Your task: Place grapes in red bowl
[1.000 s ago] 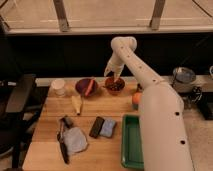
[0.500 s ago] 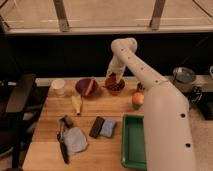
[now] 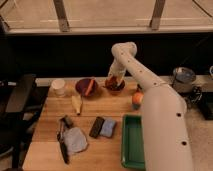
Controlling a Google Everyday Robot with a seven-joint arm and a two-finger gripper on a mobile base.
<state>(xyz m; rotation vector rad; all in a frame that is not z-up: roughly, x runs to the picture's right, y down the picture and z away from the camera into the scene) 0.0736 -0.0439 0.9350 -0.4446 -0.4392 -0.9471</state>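
Gripper (image 3: pixel 115 81) is down at the far side of the table (image 3: pixel 47 152), its tip inside the rim of the red bowl (image 3: pixel 122 89). The arm (image 3: pixel 150 85) rises from the base at near right, bends high over the back of the table and drops to the bowl. Grip state: part open.

Grapes (image 3: pixel 111 84): a dark red-purple clump right at the gripper's tip, within the red bowl. Held or lying loose there, cannot tell.

Around the gripper, as the camera sees it:
- Just left: dark bowl (image 3: pixel 80 90) with a carrot (image 3: pixel 89 86) lying tilted in it. The two bowls stand close, side by side.
- Further left: white cup (image 3: pixel 58 87), upright, near the table's far left corner.
- Left and nearer the camera: pale yellow piece (image 3: pixel 76 103) lying on the wood, apart from the dark bowl.
- Right and a little nearer: round orange fruit (image 3: pixel 136 99), tight against the arm's white casing and partly hidden by it.
- Well nearer, roughly straight down: dark flat block (image 3: pixel 96 127) and blue sponge (image 3: pixel 108 127), side by side and touching.
- Nearer and right: green tray (image 3: pixel 131 150), its right side hidden behind the arm.
- Nearer and left: grey-blue cloth (image 3: pixel 75 140), with a black tool (image 3: pixel 63 147) along its left edge.
- Far right, off the table: metal pot (image 3: pixel 183 78).
- Far left, off the table: dark chair (image 3: pixel 17 100).
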